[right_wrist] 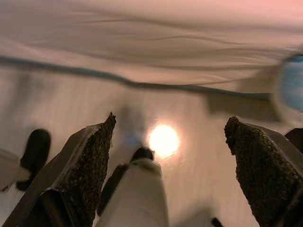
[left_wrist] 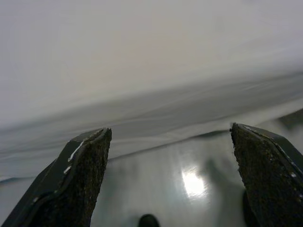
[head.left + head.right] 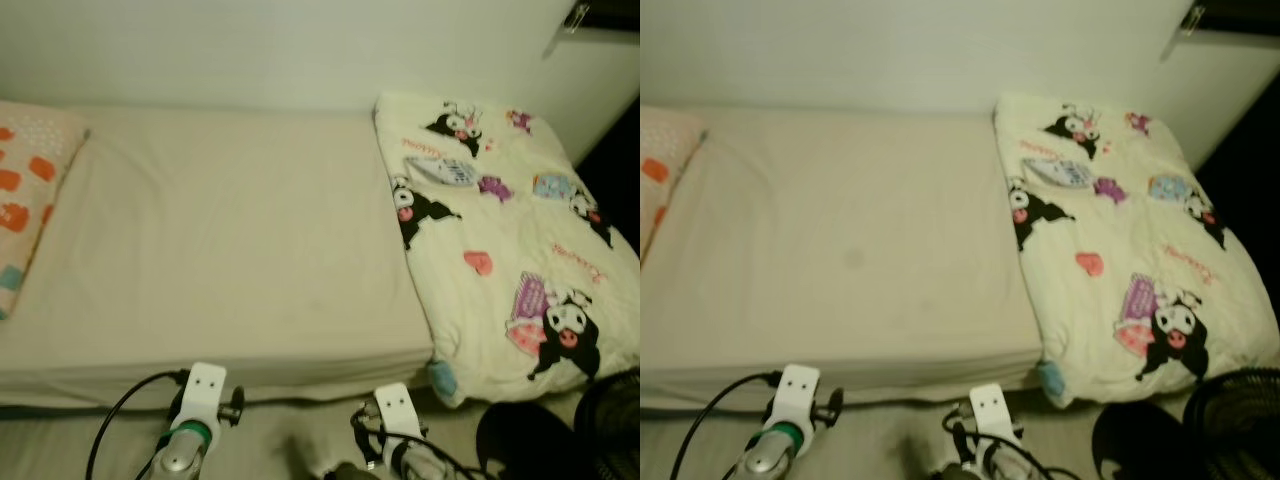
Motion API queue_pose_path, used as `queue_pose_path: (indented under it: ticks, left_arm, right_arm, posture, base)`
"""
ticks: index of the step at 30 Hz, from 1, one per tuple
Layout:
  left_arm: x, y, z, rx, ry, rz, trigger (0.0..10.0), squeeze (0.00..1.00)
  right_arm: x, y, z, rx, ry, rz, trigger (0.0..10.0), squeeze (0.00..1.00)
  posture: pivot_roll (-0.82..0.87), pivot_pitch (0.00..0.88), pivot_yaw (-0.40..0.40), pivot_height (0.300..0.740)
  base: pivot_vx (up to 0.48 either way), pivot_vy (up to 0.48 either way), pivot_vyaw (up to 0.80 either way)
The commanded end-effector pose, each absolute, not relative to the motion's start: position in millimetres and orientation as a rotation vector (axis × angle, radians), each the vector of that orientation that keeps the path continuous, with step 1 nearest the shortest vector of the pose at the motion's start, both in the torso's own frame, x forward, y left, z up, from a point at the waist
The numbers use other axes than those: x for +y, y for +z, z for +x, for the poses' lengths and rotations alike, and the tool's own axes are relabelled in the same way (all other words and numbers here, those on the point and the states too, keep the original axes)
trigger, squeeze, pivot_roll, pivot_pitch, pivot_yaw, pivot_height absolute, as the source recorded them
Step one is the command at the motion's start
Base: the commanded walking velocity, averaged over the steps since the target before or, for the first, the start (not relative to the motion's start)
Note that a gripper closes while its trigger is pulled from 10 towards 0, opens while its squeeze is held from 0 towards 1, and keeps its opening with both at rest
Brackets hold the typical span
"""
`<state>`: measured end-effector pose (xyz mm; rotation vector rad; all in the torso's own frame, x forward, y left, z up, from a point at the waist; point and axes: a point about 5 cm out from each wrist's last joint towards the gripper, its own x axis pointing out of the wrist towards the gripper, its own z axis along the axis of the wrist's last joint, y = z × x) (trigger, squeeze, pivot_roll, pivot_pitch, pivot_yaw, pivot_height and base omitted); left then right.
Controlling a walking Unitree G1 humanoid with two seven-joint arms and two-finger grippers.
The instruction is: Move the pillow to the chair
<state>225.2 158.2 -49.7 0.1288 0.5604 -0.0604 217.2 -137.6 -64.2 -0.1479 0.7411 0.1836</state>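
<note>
Nearest the camera, both arms hang low in front of the bed's near edge. The left gripper (image 2: 168,175) has its two black fingers spread wide with nothing between them; in the left wrist view they frame a glossy pale floor (image 2: 156,189) and the side of the bed. The right gripper (image 1: 165,175) is likewise spread wide and holds nothing; the right wrist view shows the floor with a bright light reflection, a white part of the robot's body and the bed's lower edge beyond. In the head views, each arm's white wrist bracket sits just short of the near edge of the bed, the left arm (image 3: 195,420) toward the left, the right arm (image 3: 400,425) nearer the middle.

A dark round object (image 3: 610,420), too dim to identify, lies at the near right corner of the bed.

The bed with a plain beige fitted sheet (image 3: 230,240) spans the view. A cream quilt printed with black-and-white cartoon characters (image 3: 500,230) covers its right end. The pale pillow with orange square patches (image 3: 30,190) lies at the bed's far left end, well apart from both grippers. A white wall (image 3: 280,50) runs behind the bed.
</note>
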Motion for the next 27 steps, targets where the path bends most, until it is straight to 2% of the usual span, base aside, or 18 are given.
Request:
queue_pose_path:
  ticks: [1,3,20,27]
  left_arm:
    - [153.7,-52.2,223.5,0.581,-0.035,0.084,10.0,0.00]
    - [156.4,-51.6,224.3,0.578,-0.006,0.057,10.0,0.00]
    - [162.0,-50.0,225.8,0.561,0.023,0.074,10.0,0.00]
    - [163.6,-49.3,224.5,0.541,0.010,0.146,10.0,0.00]
  right_arm:
    - [-145.6,-69.7,208.5,0.776,0.167,-0.154,10.0,0.00]
    - [-145.5,-69.8,208.4,0.776,0.168,-0.155,10.0,0.00]
    - [-145.9,-70.8,206.4,0.779,0.180,-0.170,10.0,0.00]
    - [-144.3,-71.8,204.8,0.783,0.187,-0.170,10.0,0.00]
  posture:
    - [0.03,0.053,-0.013,0.740]
    - [0.03,0.053,-0.013,0.740]
    - [0.03,0.042,-0.015,0.740]
    - [0.03,0.045,-0.014,0.740]
  base:
    - [0.000,0.000,0.00]
    - [0.000,0.000,0.00]
    - [0.000,0.475,0.00]
    - [0.000,0.000,0.00]
